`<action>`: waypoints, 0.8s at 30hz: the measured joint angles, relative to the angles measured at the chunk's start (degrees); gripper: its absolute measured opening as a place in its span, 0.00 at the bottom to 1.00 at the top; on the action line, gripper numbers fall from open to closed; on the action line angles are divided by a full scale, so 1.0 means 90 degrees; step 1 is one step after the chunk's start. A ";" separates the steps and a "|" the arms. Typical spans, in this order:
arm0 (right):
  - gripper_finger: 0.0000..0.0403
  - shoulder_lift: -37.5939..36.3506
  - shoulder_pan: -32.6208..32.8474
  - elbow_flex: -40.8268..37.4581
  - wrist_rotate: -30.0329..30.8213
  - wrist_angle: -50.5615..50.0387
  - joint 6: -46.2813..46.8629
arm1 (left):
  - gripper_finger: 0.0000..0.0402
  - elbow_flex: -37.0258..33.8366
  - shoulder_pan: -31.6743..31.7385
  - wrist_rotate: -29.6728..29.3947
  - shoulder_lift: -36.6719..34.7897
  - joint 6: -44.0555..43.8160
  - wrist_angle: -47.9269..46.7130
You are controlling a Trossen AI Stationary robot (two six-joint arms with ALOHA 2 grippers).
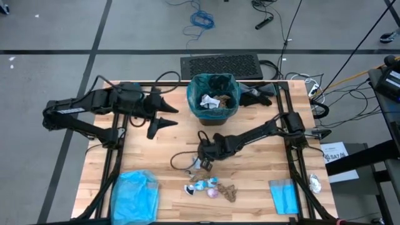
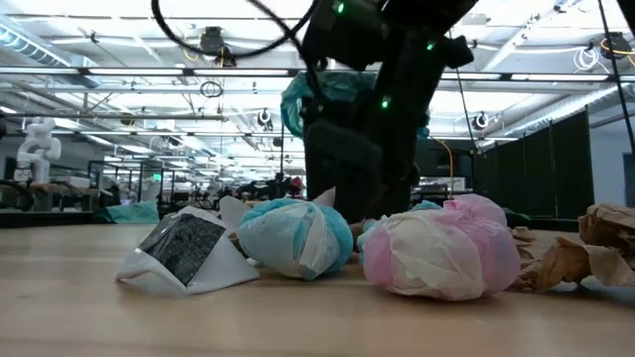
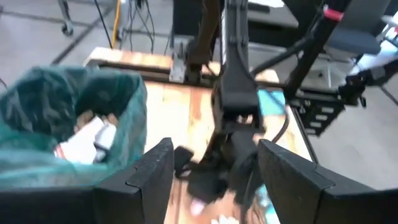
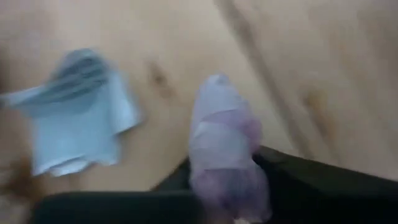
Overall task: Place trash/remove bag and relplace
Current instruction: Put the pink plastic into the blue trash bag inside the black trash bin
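Note:
A small bin lined with the teal-green bag [image 1: 215, 97] [image 3: 68, 124] stands at the table's far middle with scraps of trash inside. More trash [image 1: 211, 187] lies near the front edge: a white and black wrapper [image 2: 189, 248], a blue-white wad [image 2: 298, 238], a pink-white wad [image 2: 442, 248] and brown paper [image 2: 575, 260]. My right gripper [image 1: 202, 165] [image 4: 227, 186] points down just behind that heap, shut on a pale crumpled wrapper. My left gripper [image 1: 170, 117] [image 3: 217, 180] hangs open and empty, left of the bin. My right gripper pinches a pale white and lilac crumpled wrapper [image 4: 224, 149] between its two fingers, coming steeply from above. The wad sticks out beyond the fingertips toward the tabletop. Whether it still touches the table I cannot tell.
A paler sky-blue plastic bag [image 1: 134, 194] lies at the front left corner, a folded blue piece [image 1: 284, 195] at the front right with a white scrap [image 1: 314, 182] beside it. A black object [image 1: 256, 94] sits right of the bin. Bare wood lies between bin and heap.

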 joint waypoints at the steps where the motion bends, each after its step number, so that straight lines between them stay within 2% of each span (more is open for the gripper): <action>1: 0.05 -0.0105 0.0094 -0.0007 -0.0086 0.0010 0.0063 | 0.56 0.0001 -0.0044 -0.0042 0.0011 -0.0054 -0.0099; 5: 0.04 -0.0981 0.0388 -0.0004 0.0085 -0.0062 0.0324 | 0.56 -0.0021 -0.0176 -0.0268 0.0039 -0.0091 -0.0391; 13: 0.01 -0.3422 0.0481 0.0003 0.1637 -0.0330 0.0081 | 0.56 -0.0236 -0.0308 -0.0434 0.0041 -0.0399 -0.0476; 17: 0.01 -0.4371 -0.0030 0.0003 0.2225 -0.0344 -0.0551 | 0.56 -0.0474 -0.0459 -0.0432 0.0263 -0.0524 -0.0421; 20: 0.01 -0.4715 -0.0649 0.0006 0.2170 -0.0339 -0.1032 | 0.56 -0.0741 -0.0629 -0.0431 0.0498 -0.0630 -0.0236; 24: 0.05 -0.4693 -0.1571 0.0003 0.1736 -0.0306 -0.1464 | 0.56 -0.0969 -0.0861 -0.0396 0.0998 -0.0642 0.0070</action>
